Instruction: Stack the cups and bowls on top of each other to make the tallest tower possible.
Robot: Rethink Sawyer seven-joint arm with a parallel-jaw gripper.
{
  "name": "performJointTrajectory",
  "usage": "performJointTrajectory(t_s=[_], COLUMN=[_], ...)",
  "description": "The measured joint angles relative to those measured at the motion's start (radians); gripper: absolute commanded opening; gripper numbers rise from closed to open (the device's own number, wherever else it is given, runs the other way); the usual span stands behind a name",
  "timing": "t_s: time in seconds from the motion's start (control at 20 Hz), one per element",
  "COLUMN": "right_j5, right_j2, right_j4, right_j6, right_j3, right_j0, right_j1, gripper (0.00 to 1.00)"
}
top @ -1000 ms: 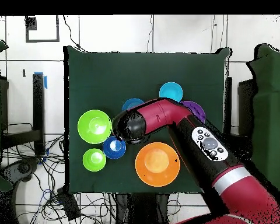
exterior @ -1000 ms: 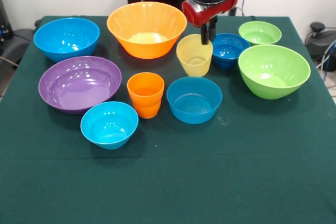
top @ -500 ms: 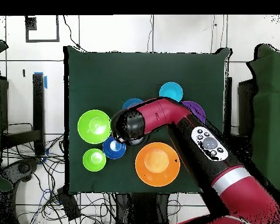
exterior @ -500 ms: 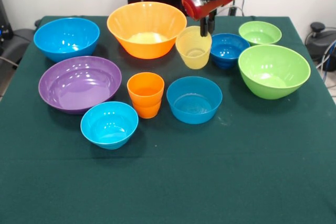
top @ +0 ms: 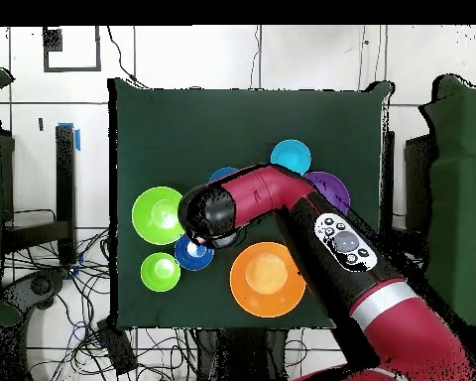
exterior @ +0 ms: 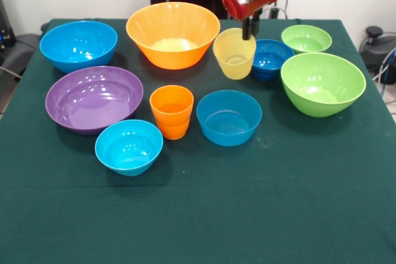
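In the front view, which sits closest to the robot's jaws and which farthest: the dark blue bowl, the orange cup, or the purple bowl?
1. Dark blue bowl, just right of the gripper.
2. Orange cup, lower left.
3. Purple bowl, far left.

Tool (exterior: 249, 29) lifted yellow cup (exterior: 234, 53) off table, shifted toward dk-blue bowl (exterior: 271, 59).

Your gripper (exterior: 249, 29) hangs in a tight pocket, pinching the rim of the yellow cup (exterior: 234, 53): the large orange bowl (exterior: 172, 34) crowds one side, the dark blue bowl (exterior: 268, 59) sits just beside the other. Below stand the orange cup (exterior: 171, 111) and a light blue bowl (exterior: 229, 117). From overhead the arm (top: 282, 198) hides that cluster, so gaps there are uncertain. The near half of the green cloth (exterior: 247, 214) lies open.
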Motion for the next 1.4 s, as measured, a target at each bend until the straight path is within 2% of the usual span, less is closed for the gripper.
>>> performJointTrajectory(t_s=[0.45, 0.85, 1.4], right_j5=[0.010, 0.044, 0.069], right_j2=[0.000, 0.000, 0.000], right_j4=[0.000, 0.005, 0.007], right_j6=[0.000, 0.000, 0.000], right_j3=[-0.009, -0.057, -0.134], right_j0=[0.047, 0.080, 0.083], right_j1=[0.001, 0.004, 0.026], gripper=[0.00, 0.00, 0.00])
